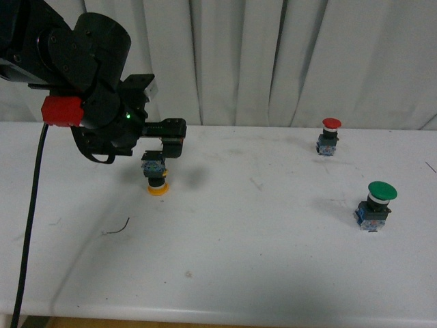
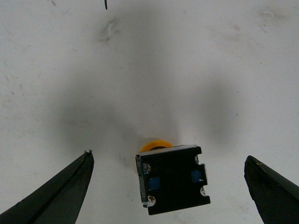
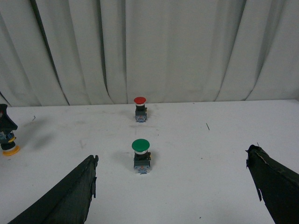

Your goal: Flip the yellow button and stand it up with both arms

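Observation:
The yellow button [image 1: 156,179] stands upside down on the white table [image 1: 259,260], yellow cap on the surface and blue-black contact block up. My left gripper [image 1: 162,147] hangs just above it, open. In the left wrist view the block [image 2: 173,179] lies between the spread fingers without touching them, and the cap's rim peeks out beyond it; the left gripper [image 2: 168,157] is open. The right gripper [image 3: 172,154] is open and empty, and out of the front view. Far off in the right wrist view, the yellow button [image 3: 9,142] shows under the left gripper's tip.
A red-capped button [image 1: 329,137] stands upright at the back right, and a larger green-capped button [image 1: 375,203] stands nearer on the right. A thin dark scrap [image 1: 117,227] lies on the table left of centre. White curtains hang behind the table.

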Robot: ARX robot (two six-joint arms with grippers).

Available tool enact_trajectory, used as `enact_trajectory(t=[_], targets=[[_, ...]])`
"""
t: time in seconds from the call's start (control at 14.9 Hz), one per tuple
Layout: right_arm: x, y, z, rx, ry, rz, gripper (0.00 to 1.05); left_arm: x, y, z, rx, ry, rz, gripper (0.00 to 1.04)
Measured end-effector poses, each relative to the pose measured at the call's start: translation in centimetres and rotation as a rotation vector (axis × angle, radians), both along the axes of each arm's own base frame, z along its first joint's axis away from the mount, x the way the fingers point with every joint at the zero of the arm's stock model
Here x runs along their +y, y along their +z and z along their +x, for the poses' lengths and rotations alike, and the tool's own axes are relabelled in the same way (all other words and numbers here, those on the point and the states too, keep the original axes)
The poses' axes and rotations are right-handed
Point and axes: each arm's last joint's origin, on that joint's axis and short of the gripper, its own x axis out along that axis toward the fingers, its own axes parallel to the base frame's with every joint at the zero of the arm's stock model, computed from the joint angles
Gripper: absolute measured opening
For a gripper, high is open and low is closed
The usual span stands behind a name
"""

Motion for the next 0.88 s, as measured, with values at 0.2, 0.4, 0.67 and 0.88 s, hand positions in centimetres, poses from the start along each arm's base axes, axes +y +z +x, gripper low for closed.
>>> enact_trajectory(t=[0.2,0.4,0.67,0.88], targets=[[0.0,0.0,0.0,0.000,0.000,0.000,0.98,0.1,-1.1,0.1,0.019,0.002,0.028,0.98],[0.0,0.0,0.0,0.000,0.000,0.000,0.98,0.3,-1.0,0.3,0.012,0.005,0.028,0.98],[0.0,0.0,0.0,0.000,0.000,0.000,0.98,0.0,-0.7,0.4,0.022,-0.007,0.017,0.36],[0.0,0.0,0.0,0.000,0.000,0.000,0.98,0.2,2.7,-1.0,-0.046,-0.028,-0.028,0.36]])
